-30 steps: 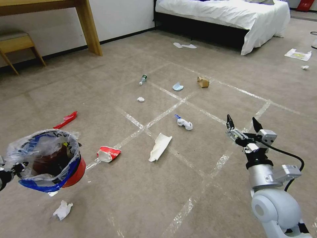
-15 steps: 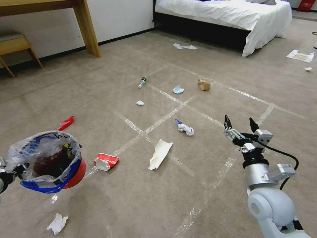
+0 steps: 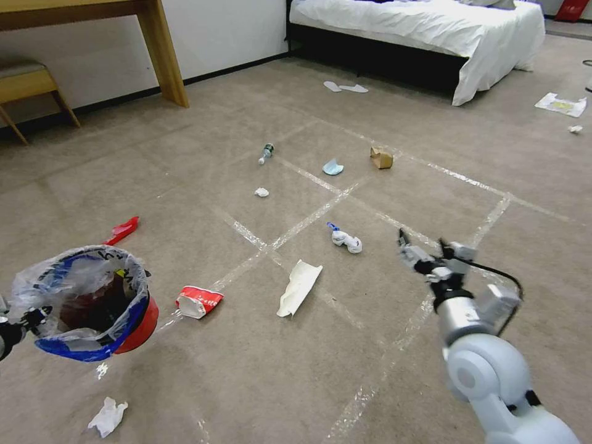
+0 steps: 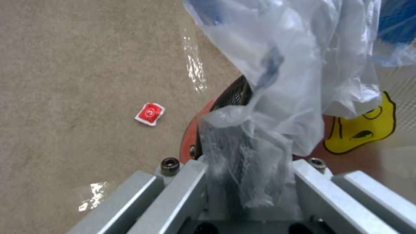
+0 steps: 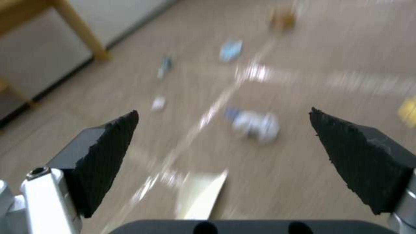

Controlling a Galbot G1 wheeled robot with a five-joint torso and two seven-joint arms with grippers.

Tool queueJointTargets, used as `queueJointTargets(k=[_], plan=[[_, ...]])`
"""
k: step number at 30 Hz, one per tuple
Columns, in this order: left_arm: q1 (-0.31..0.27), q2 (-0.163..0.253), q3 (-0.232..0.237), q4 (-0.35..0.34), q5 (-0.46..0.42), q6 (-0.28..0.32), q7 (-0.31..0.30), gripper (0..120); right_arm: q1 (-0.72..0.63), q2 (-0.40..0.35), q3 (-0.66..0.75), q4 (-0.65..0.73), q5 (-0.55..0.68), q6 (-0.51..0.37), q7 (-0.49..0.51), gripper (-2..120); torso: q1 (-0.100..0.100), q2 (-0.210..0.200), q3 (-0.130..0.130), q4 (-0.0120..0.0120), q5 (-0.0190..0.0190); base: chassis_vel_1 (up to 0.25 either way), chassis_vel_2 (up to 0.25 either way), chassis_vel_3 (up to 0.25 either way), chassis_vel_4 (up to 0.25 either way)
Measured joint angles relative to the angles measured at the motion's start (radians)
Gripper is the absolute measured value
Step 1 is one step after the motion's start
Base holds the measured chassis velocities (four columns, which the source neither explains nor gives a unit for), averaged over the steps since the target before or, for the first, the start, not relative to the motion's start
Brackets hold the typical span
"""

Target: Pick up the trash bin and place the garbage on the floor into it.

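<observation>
The red trash bin with its clear, blue-edged bag hangs above the floor at the left. My left gripper is shut on its rim and bag. My right gripper is open in the air at the right, beyond a white crumpled tissue and a flat white paper. The right wrist view shows the gripper pointing at that tissue. More garbage lies around: a red-and-white wrapper, a red strip, a tissue, a bottle, a blue mask and a brown bag.
A wooden table leg and a chair stand at the back left. A bed is at the back, with slippers before it. A small red packet lies beside the bin.
My right gripper has swung left and turned toward the crumpled tissue. The view shifted slightly early on. The bin stays held at the left.
</observation>
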Motion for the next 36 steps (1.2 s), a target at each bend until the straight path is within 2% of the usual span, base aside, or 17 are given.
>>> queueJointTargets(k=[1,3,4,6,7,10,12,13,14,16,17,20,27,30,36], plan=[[0.0,0.0,0.0,0.0,0.0,0.0,0.0,0,0.0,0.0,0.0,0.0,0.0,0.0,0.0,100,0.0,0.0,0.0,0.0,0.0,0.0,0.0,0.0,0.0],[0.005,-0.001,-0.003,-0.001,0.001,0.0,-0.001,0,0.107,0.004,-0.097,-0.071,0.173,-0.064,0.109,100,0.0,0.0,0.0,0.0003,0.0,0.0,0.0,0.0,0.0],[0.005,-0.001,-0.003,-0.001,0.001,0.0,-0.001,0,0.107,0.004,-0.097,-0.071,0.173,-0.064,0.109,100,0.0,0.0,0.0,0.0003,0.0,0.0,0.0,0.0,0.0],[0.009,-0.001,-0.008,-0.004,0.002,0.0,-0.004,0,0.207,0.034,-0.176,-0.173,0.311,-0.107,0.193,100,0.0,0.0,0.0,0.0003,-0.0001,0.0,0.0,0.0,0.0],[0.009,-0.001,-0.008,-0.004,0.002,0.0,-0.004,0,0.207,0.034,-0.176,-0.173,0.311,-0.107,0.193,100,0.0,0.0,0.0,0.0003,-0.0001,0.0,0.0,0.0,0.0],[0.014,-0.005,-0.008,-0.007,0.004,0.0,-0.013,0,0.329,0.118,-0.284,-0.344,0.376,-0.116,0.257,100,0.0,0.0,0.0,0.0003,-0.0002,0.0,0.0,0.0,0.0],[0.015,-0.006,-0.008,-0.008,0.005,0.0,-0.013,0,0.341,0.13,-0.294,-0.367,0.379,-0.116,0.26,100,0.0,0.0,0.0,0.0004,-0.0002,0.0,0.0,0.0,0.0],[0.016,-0.01,-0.008,-0.007,0.01,0.0,-0.015,0,0.377,0.172,-0.316,-0.447,0.379,-0.111,0.263,100,0.0,0.0,0.0,0.0004,-0.0002,0.0,0.0,0.0,0.0],[0.016,-0.01,-0.008,-0.007,0.01,0.0,-0.015,0,0.377,0.172,-0.316,-0.447,0.379,-0.111,0.263,100,0.0,0.0,0.0,0.0004,-0.0002,0.0,0.0,0.0,0.0],[0.016,-0.016,-0.007,0.0,0.019,0.0,-0.016,0,0.415,0.22,-0.337,-0.566,0.359,-0.096,0.261,100,0.0,0.0,0.0,0.0003,-0.0003,0.0,0.0,0.0,0.0],[0.016,-0.016,-0.007,0.0,0.019,0.0,-0.016,0,0.415,0.22,-0.337,-0.566,0.359,-0.096,0.261,100,0.0,0.0,0.0,0.0003,-0.0003,0.0,0.0,0.0,0.0],[0.015,-0.023,-0.001,0.012,0.03,0.0,-0.017,0,0.453,0.271,-0.354,-0.719,0.321,-0.073,0.219,100,0.0,0.0,0.0,0.0001,-0.0003,0.0,0.0,0.0,0.0],[0.017,-0.031,0.0,0.014,0.036,0.0,-0.018,0,0.505,0.328,-0.365,-0.869,0.288,-0.059,0.161,100,0.0,0.0,0.0,0.0001,-0.0002,0.0,0.0,0.0,0.0],[0.023,-0.032,-0.005,0.014,0.037,0.0,-0.017,0,0.534,0.386,-0.372,-0.973,0.264,-0.052,0.127,100,0.0,0.0,0.0,0.0002,-0.0002,0.0,0.0,0.0,0.0],[0.03,-0.025,-0.013,0.014,0.034,0.0,-0.017,0,0.551,0.434,-0.371,-1.082,0.211,-0.033,0.092,100,0.0,0.0,0.0,0.0003,-0.0001,0.0,0.0,0.0,0.0]])
